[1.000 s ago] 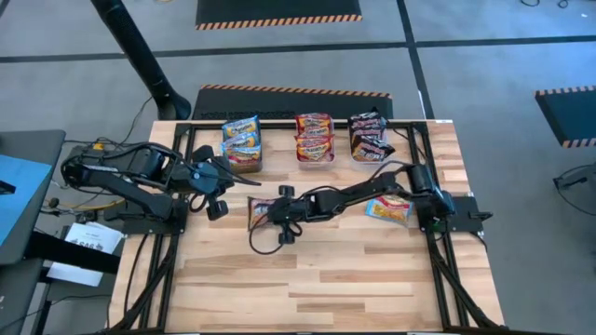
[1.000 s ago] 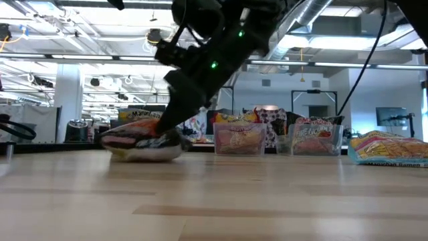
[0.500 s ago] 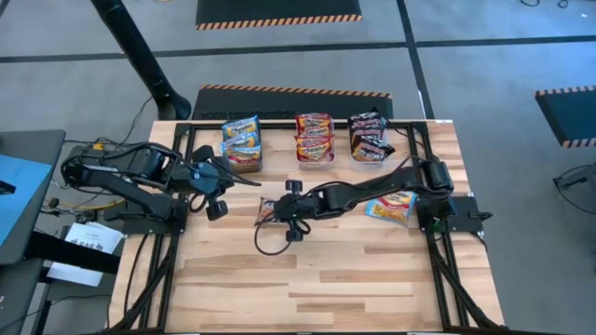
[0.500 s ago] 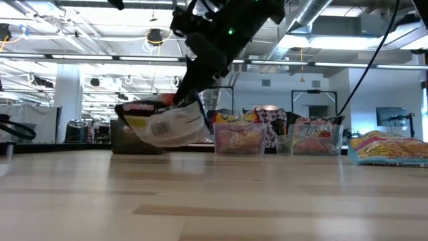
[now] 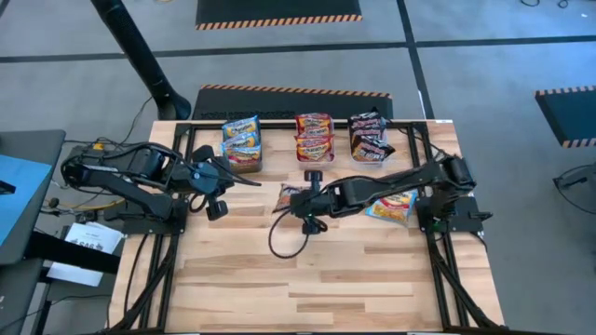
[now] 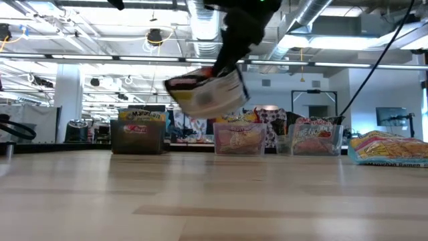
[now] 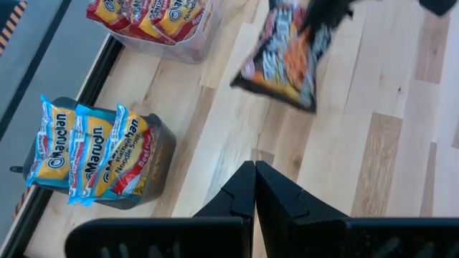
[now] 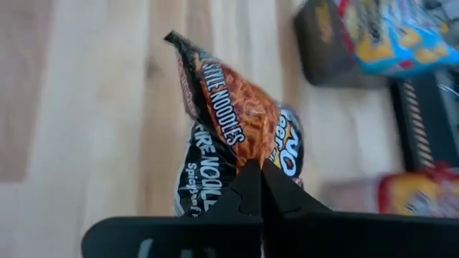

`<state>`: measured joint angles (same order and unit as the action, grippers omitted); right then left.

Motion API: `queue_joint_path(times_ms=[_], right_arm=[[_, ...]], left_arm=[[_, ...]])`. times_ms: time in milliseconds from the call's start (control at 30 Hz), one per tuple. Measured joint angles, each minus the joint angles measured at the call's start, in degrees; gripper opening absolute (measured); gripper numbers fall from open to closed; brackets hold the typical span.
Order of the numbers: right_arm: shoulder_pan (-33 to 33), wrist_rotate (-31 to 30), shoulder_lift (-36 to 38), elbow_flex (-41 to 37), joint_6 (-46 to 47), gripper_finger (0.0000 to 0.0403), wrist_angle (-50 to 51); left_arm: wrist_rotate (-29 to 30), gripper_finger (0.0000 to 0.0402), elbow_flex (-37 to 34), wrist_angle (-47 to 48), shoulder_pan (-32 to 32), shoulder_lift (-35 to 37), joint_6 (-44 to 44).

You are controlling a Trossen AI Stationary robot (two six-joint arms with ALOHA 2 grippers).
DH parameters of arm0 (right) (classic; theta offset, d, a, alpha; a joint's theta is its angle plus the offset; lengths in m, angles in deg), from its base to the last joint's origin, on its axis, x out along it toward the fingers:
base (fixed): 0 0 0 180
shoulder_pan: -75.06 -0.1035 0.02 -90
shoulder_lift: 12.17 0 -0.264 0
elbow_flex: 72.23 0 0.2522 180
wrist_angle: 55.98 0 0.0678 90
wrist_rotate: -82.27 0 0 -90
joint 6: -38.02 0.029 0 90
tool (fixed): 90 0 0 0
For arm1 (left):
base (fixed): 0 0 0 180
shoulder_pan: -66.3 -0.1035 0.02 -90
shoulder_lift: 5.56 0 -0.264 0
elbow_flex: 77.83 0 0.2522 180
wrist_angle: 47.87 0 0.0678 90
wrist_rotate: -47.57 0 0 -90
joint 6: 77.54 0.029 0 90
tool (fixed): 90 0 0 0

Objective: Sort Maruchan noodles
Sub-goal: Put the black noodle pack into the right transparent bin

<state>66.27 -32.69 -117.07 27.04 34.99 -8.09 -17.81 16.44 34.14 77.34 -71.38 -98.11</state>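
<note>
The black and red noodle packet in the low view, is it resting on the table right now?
No, the black and red packet hangs clear above the wooden table, pinched by the right gripper.

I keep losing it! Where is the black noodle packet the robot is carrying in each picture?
High view: black packet, table middle.
Low view, in the air.
Left wrist view, hanging above the wood.
Right wrist view, in the right fingers.
Shared landmark: bin of blue packets.

Noodle pkt [image 6: 206, 92] held off the table [image 6: 214, 201] by dark arm from above. Behind: dark bin [image 6: 138, 136], two clear bins [image 6: 239, 139], loose pkt [image 6: 391, 148] at right.
</note>
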Motion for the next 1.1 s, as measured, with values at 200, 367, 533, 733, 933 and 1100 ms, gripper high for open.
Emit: queue_joint_path(times_ms=[200,367,533,733,933,1100], right_arm=[[-0.6,-6.9,4.4,0.0,2.1,0.0004,8.5],[-0.6,-12.7,7.6,-0.5,5.9,0.0004,16.2],[0.0,-16.4,12.8,-6.6,9.9,0.0004,18.1],[0.7,-21.1,21.4,-17.0,14.5,0.0004,17.8],[3.2,-24.2,30.0,-26.5,16.0,0.0004,17.5],[7.0,-26.4,36.3,-33.9,9.4,0.0004,15.4]], left_arm=[[0.0,0.0,0.0,0.0,0.0,0.0,0.0],[0.0,0.0,0.0,0.0,0.0,0.0,0.0],[0.0,0.0,0.0,0.0,0.0,0.0,0.0],[0.0,0.0,0.0,0.0,0.0,0.0,0.0],[0.1,0.0,0.0,0.0,0.0,0.0,-0.1],[0.2,0.0,0.0,-0.1,-0.5,0.0,-0.1]])
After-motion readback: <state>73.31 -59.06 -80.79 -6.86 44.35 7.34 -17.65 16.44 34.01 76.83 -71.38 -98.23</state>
